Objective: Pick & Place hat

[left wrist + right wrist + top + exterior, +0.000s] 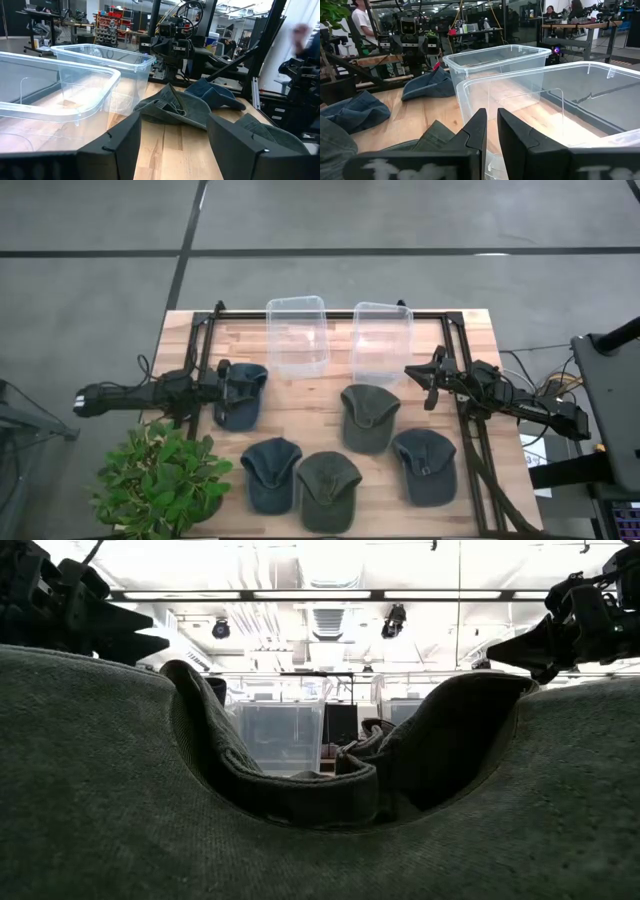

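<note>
Filling the low view's foreground we see the olive-green cotton cap (300, 840), back strap toward the camera; on the high view it sits at the table's front edge (329, 489), long axis running front to back. We count five caps on the light wooden table (470, 340): two olive, three blue denim. Left gripper (222, 381) hangs at the blue denim cap (241, 395) on the left side, fingers partly open, nothing between them; whether it touches the fabric we cannot tell. That cap's long axis runs front to back too. Right gripper (428, 385) hovers beside the right-hand clear plastic bin (382, 342), fingers nearly pressed together, nothing held. Second clear plastic bin (296, 334) stands just left of it. Potted green plant (160, 478) at front left corner.
</note>
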`<state>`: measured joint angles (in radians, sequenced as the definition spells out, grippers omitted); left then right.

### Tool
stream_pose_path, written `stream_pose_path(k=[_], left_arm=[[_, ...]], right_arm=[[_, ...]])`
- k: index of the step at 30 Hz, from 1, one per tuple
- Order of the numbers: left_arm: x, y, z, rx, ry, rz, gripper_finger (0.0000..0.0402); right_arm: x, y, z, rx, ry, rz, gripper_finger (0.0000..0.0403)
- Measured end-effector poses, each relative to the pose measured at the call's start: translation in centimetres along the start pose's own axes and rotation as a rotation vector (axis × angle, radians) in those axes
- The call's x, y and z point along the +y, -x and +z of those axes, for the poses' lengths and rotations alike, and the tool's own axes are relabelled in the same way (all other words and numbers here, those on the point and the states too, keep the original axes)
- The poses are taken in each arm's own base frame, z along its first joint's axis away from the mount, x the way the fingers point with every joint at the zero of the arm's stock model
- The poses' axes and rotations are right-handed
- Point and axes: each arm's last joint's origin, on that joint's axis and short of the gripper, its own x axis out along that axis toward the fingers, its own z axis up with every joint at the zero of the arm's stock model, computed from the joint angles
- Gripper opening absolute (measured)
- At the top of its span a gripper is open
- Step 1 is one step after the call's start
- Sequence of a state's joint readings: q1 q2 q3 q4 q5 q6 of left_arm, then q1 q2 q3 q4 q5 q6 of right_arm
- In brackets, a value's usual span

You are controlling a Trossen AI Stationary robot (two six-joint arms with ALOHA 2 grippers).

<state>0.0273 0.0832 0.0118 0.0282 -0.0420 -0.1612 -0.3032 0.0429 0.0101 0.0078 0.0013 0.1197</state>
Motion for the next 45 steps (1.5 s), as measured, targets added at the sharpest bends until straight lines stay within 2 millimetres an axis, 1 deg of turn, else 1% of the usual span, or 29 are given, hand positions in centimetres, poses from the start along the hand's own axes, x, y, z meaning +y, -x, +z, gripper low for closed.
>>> stream_pose_path(k=[35, 41, 45], left_arm=[[0.0, 0.0, -0.01, 0.0, 0.0, 0.0, 0.0218], [0.0, 0.0, -0.01, 0.001, 0.0, 0.0, 0.0218], [0.0, 0.0, -0.01, 0.0, 0.0, 0.0, 0.0218]], right_arm=[[0.0, 0.0, 0.0, 0.0, -0.002, 0.0, 0.0043], [0.0, 0.0, 0.01, -0.001, -0.104, 0.001, 0.0043], [0.0, 0.0, 0.0, 0.0, -0.119, 0.0, 0.0043]])
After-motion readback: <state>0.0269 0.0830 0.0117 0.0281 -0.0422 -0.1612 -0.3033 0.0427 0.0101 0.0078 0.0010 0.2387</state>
